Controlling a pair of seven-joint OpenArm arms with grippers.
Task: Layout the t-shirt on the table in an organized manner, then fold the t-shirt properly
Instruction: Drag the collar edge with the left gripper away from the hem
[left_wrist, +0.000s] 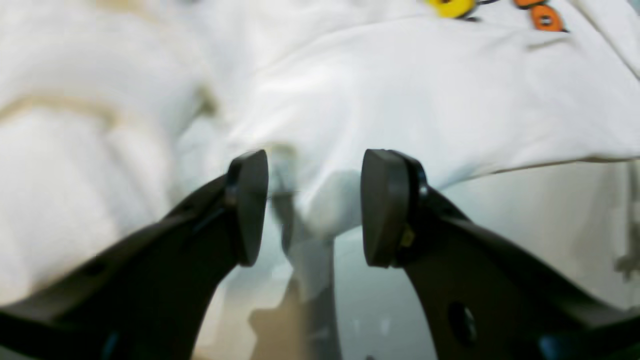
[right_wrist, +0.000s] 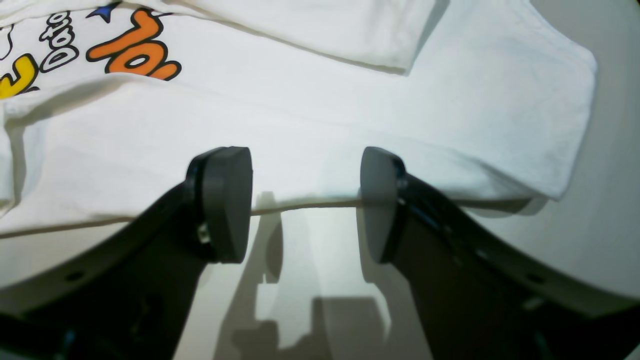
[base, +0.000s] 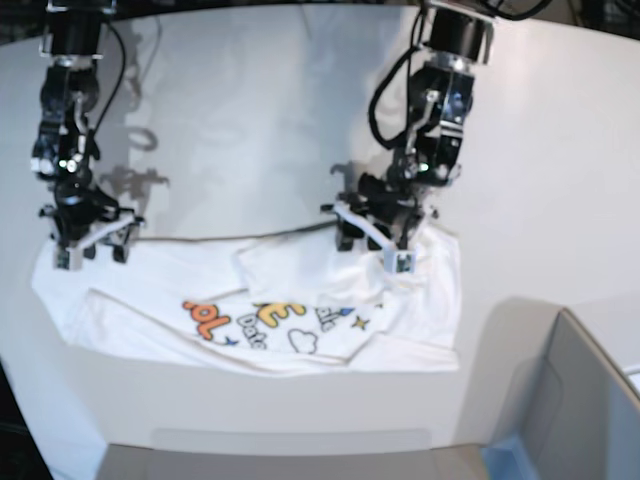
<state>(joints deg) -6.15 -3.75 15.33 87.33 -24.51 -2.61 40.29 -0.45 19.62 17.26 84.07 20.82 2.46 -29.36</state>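
Observation:
The white t-shirt (base: 420, 310) lies print-up on the table (base: 250, 120), wrinkled, with a flap folded over near its middle. My left gripper (base: 372, 250) stands open at the shirt's far edge, right of centre. In the left wrist view that gripper (left_wrist: 315, 207) straddles a bulge of the t-shirt (left_wrist: 400, 100) edge, over the table (left_wrist: 550, 215). My right gripper (base: 90, 255) is open at the far left corner of the shirt. In the right wrist view the gripper (right_wrist: 305, 202) has the t-shirt (right_wrist: 320, 115) hem running between its pads, on the table (right_wrist: 600, 240).
A grey bin-like box (base: 590, 400) stands at the lower right, off the table's curved front edge. Bare white tabletop stretches behind both arms. Cables hang along each arm.

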